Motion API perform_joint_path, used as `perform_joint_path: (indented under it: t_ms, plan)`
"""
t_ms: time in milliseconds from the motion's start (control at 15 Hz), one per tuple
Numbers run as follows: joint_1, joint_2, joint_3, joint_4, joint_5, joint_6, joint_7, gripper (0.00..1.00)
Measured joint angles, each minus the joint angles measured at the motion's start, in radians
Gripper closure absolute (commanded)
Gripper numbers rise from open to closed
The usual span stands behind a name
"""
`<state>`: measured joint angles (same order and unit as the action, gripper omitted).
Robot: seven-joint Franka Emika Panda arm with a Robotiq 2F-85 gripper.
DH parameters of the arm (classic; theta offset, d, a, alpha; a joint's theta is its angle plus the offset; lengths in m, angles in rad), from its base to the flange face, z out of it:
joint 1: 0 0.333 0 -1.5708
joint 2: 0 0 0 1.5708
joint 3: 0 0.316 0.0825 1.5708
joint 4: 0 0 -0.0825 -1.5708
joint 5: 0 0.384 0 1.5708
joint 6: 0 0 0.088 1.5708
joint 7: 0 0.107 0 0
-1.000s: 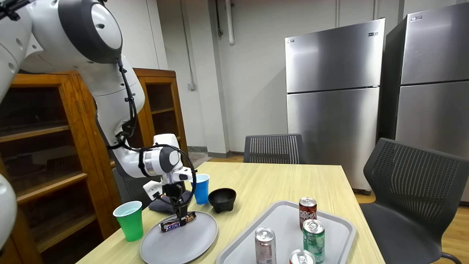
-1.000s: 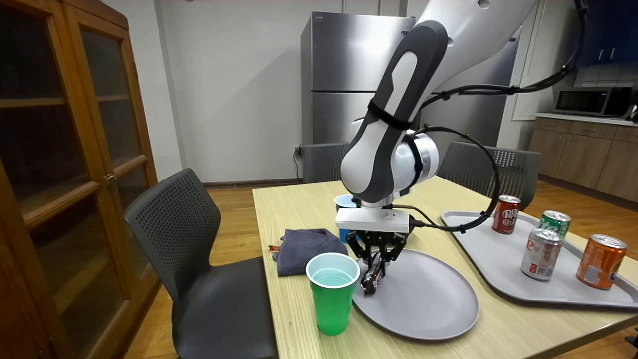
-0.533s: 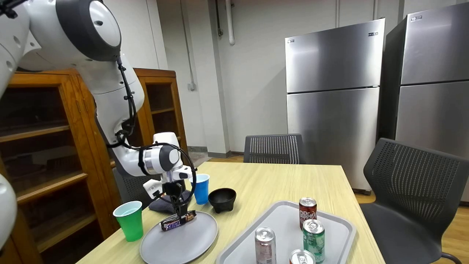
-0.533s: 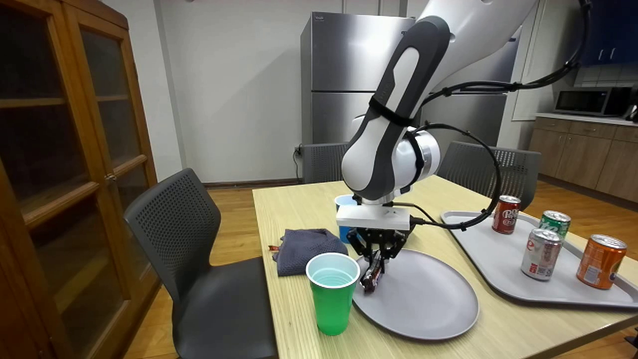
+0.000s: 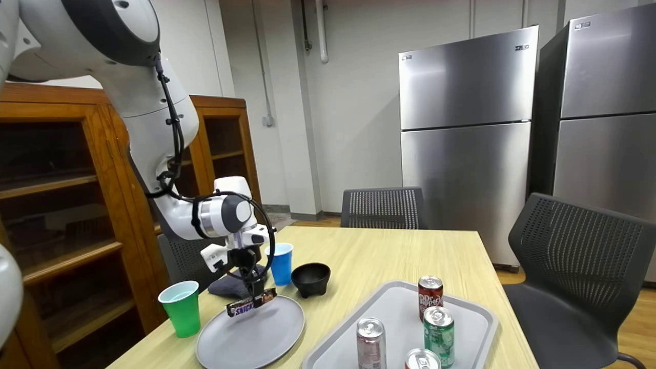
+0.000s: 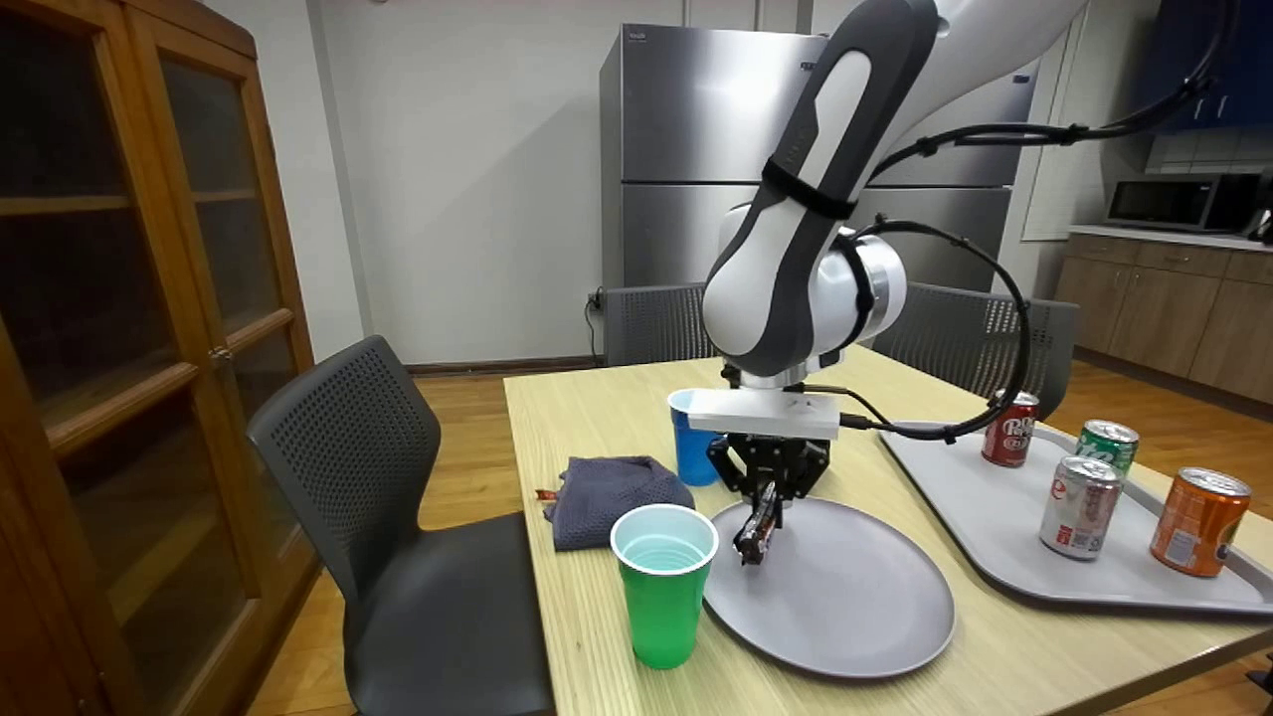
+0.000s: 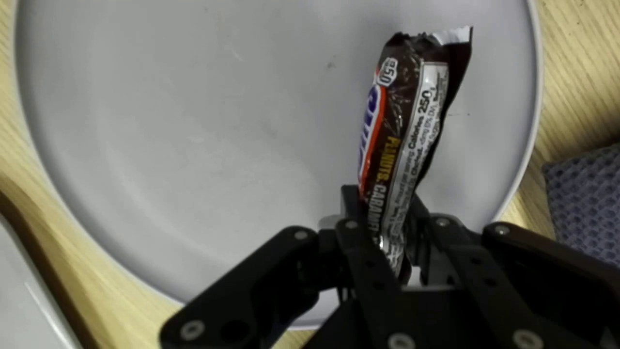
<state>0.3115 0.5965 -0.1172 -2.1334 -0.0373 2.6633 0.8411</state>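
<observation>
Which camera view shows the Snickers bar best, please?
The wrist view: there the Snickers bar appears large, with side printing readable. In an exterior view the bar is small, its name partly hidden; in an exterior view the bar looks foreshortened and unreadable.

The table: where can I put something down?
In an exterior view, the widest bare tabletop lies between the bowl, tray and far chair. A thin strip runs between plate and tray. It's crowded around the plate: green cup and cloth beside it, claw holding candy bar over it.
</observation>
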Motion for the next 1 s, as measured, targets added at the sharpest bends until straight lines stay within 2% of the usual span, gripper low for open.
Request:
perform_joint_path:
  t_ms: [467,1000]
  plan:
    - [-0.022,-0.056,-0.019,-0.083,-0.010,0.024,-0.072,0.94]
    - [-0.116,-0.073,-0.054,-0.122,-0.010,0.064,-0.256,0.94]
